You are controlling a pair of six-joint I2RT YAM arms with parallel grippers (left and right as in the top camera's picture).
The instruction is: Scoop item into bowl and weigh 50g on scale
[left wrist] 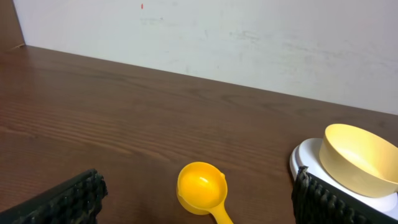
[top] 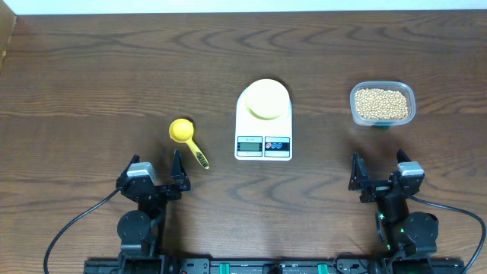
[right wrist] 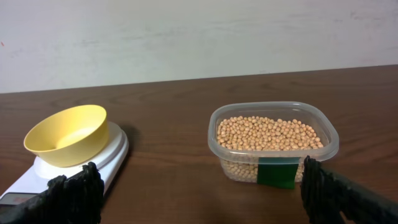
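Two claws apart — left claw, right claw | left wrist: scoop | right wrist: beans in tub

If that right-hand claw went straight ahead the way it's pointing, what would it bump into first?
Most likely the clear tub of beans: it sits straight ahead of the open right gripper, with nothing nearer in between.

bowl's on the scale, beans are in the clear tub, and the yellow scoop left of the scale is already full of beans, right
Not quite: the yellow scoop is empty, as the left wrist view shows. The bowl does sit on the scale, and the beans are in the clear tub.
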